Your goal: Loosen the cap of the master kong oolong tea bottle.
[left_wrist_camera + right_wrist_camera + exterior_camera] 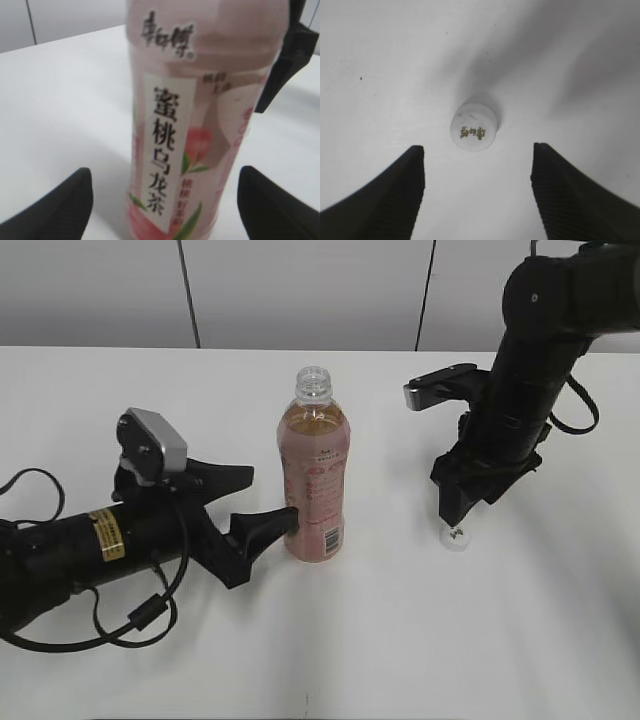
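Note:
The master kong oolong tea bottle (315,480) stands upright in the middle of the white table (330,640), and its neck has no cap on it. In the left wrist view the bottle (200,125) shows its pink label close up. My left gripper (272,498) is open, with a finger on each side of the bottle's lower part (162,200) and a gap showing at both fingers. The white cap (457,538) lies on the table to the right. My right gripper (462,515) hovers just above it, open and empty. In the right wrist view the cap (473,127) lies just ahead of the spread fingers (477,170).
The left arm's black cable (110,625) loops over the table at the front left. A grey panelled wall (300,290) runs behind the table's far edge.

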Motion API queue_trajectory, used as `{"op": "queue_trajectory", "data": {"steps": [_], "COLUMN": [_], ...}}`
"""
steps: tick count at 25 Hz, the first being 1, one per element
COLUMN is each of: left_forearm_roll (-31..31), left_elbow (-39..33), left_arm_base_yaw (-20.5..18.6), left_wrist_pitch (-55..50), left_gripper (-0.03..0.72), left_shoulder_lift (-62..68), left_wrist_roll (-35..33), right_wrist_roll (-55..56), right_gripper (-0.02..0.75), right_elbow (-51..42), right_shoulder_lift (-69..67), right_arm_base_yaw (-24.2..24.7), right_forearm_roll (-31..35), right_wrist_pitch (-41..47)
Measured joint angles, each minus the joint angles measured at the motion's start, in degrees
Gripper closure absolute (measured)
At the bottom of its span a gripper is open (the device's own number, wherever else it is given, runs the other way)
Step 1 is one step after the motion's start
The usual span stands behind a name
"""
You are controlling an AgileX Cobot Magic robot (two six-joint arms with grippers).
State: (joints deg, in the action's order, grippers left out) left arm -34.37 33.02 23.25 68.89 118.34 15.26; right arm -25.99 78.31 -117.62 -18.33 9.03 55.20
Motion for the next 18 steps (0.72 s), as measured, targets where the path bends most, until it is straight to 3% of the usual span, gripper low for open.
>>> {"op": "queue_trajectory", "data": {"steps": [7, 11, 18], "left_forearm_roll": [0.75, 5.52, 11.9], "left_elbow": [-5.45, -8.33, -9.18], "left_arm_base_yaw": [-4.32, -6.31, -13.09], "left_wrist_pitch": [0.11, 0.11, 0.11], "left_gripper": [0.152, 0.165, 0.171], "left_shoulder_lift": [-4.92, -8.33, -15.0], "left_wrist_roll": [0.0, 0.0, 0.05], "right_wrist_roll": [1.23, 2.05, 2.79], "right_gripper": [0.234, 0.234, 0.234], "right_elbow": [0.0, 0.0, 0.0], "right_shoulder_lift": [2.15, 3.16, 4.36], "right_arm_base_yaw": [0.0, 0.0, 0.0], "right_forearm_roll": [0.0, -0.11, -0.11], "right_wrist_pitch": [1.64, 2.77, 4.18]}}
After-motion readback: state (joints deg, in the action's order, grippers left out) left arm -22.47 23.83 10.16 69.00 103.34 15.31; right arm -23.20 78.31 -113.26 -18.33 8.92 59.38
